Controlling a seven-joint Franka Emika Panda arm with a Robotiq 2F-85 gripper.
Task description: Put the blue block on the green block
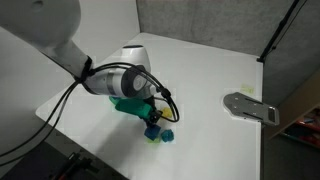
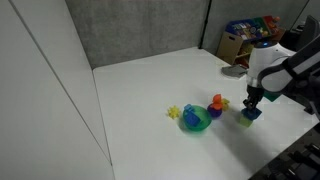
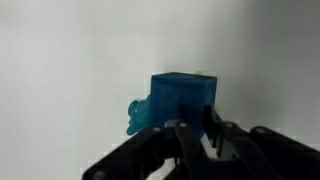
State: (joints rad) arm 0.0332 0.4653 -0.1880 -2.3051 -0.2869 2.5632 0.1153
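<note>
The job looks almost done. In an exterior view the blue block (image 2: pixel 251 112) sits right on top of the green block (image 2: pixel 245 122), or only just above it. The picture is too small to tell if the two touch. In the wrist view the blue block (image 3: pixel 185 98) hides nearly all of the green block, and only a thin yellow-green bit peeks out at its far edge. A small teal piece (image 3: pixel 137 115) lies just beside the green block on the white surface (image 2: pixel 150 80).

What may be left is to let go and lift away without knocking the little stack.

The end effector (image 2: pixel 251 103) hangs straight over the green block, with its tips down at the blue block. In the wrist view the end effector (image 3: pixel 200 140) shows its dark fingers (image 3: pixel 180 135) close together, with only a thin gap between them. They reach the near side of the blue block. Whether they pinch it or have let it go cannot be told from these pictures.
</note>
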